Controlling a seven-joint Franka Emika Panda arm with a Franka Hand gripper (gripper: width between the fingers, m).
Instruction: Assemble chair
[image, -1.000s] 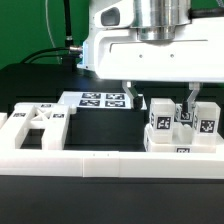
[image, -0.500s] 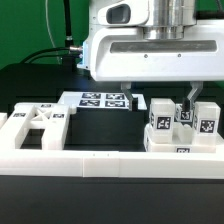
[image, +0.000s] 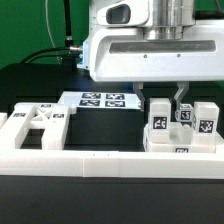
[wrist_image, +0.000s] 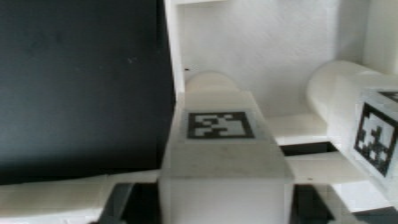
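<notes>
Several white chair parts stand grouped at the exterior view's right: a tagged square post (image: 158, 124), a second tagged post (image: 206, 120), a small piece (image: 184, 115) between them and a flat slab (image: 182, 150) beneath. My gripper (image: 161, 100) has come down from above and is shut on the top of the first post. In the wrist view that post (wrist_image: 221, 125) runs between the dark fingers (wrist_image: 135, 198), its tag facing the camera, and my gripper (wrist_image: 222, 205) clamps its sides. Another rounded white part (wrist_image: 356, 100) lies beside it.
A ladder-like white chair part (image: 35, 122) with tags lies at the exterior view's left. The marker board (image: 100, 100) lies flat behind it. The long low white border wall (image: 90, 165) runs along the front. Black cables (image: 60, 45) hang at the back left.
The jaws stood wide apart on either side of the first post; now they have closed inward onto it. The arm has barely moved.
</notes>
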